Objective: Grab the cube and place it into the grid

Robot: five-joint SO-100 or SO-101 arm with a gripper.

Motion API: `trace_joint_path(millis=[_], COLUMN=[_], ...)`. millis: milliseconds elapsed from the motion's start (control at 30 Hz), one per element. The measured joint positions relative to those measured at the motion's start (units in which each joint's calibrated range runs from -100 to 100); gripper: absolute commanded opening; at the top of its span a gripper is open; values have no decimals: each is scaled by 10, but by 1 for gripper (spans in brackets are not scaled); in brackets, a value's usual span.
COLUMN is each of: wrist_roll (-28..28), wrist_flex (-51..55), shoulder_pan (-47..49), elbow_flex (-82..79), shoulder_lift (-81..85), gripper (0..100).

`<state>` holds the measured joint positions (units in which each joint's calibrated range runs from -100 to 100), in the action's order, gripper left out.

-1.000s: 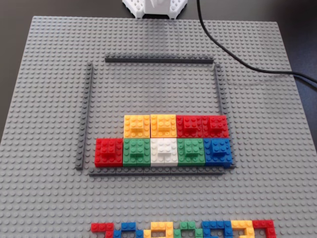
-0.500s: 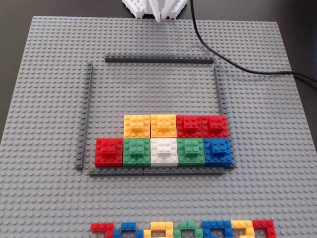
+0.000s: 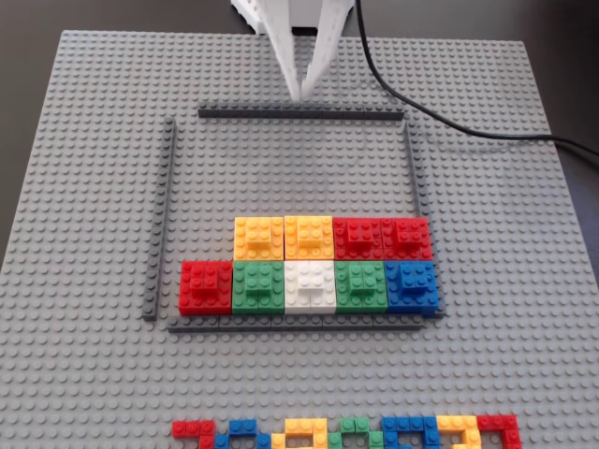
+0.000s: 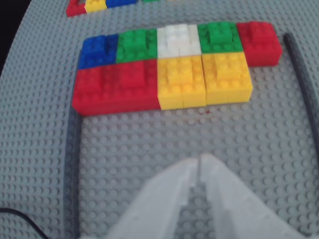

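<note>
A grid framed by dark grey strips [image 3: 301, 113] lies on the grey studded baseplate [image 3: 94, 187]. Inside it sit two rows of cubes: yellow [image 3: 258, 238], yellow, red, red [image 3: 405, 237] behind, and red [image 3: 205, 285], green, white [image 3: 310, 284], green, blue [image 3: 412, 284] in front. The wrist view shows the same cubes, with the white one [image 4: 178, 40] in the far row. My white gripper [image 3: 302, 92] is at the grid's far strip, tips together and empty. In the wrist view the gripper [image 4: 199, 158] points at bare studs inside the grid.
A row of letter-like shapes built of small coloured bricks [image 3: 346, 433] lies along the baseplate's near edge in the fixed view. A black cable [image 3: 421, 108] runs over the far right of the plate. The far half of the grid is bare studs.
</note>
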<state>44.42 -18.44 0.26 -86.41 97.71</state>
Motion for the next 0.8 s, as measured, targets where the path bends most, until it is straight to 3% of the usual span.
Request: trace_joint_path(millis=[800], wrist_roll=[37], wrist_flex=[-36], shoulder_pan=[-4], elbow_flex=[-103], shoulder_lift=[0], gripper=[0])
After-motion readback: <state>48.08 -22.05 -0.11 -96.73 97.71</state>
